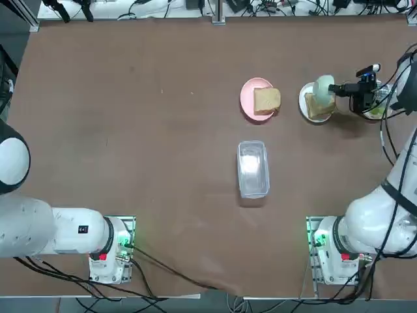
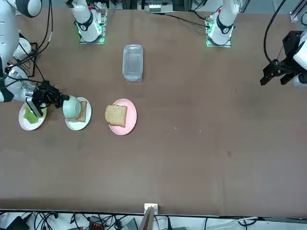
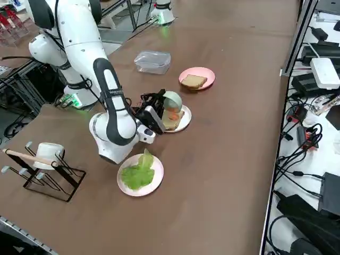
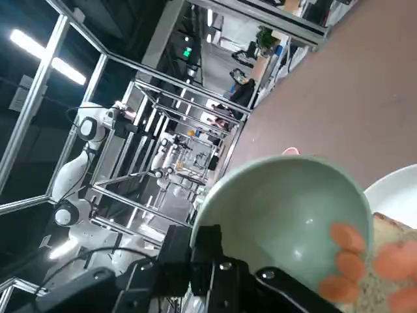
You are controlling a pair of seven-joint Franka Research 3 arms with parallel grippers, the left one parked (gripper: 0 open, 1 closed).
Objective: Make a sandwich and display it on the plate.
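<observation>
Right end effector (image 4: 215, 261) clamping tilted green bowl (image 4: 287, 215) – orange slices (image 4: 348, 254) visible in wrist and right side views, over bread (image 1: 319, 105)

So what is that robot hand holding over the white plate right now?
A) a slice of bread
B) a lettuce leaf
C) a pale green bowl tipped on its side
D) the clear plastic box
C: the right gripper is shut on the rim of the pale green bowl, tilted over the bread slice on the white plate, with orange pieces sliding out.

Robotics lab, cable-strewn benches (image 3: 313, 79), metal framing (image 4: 98, 130), worktable with plates of food
</observation>
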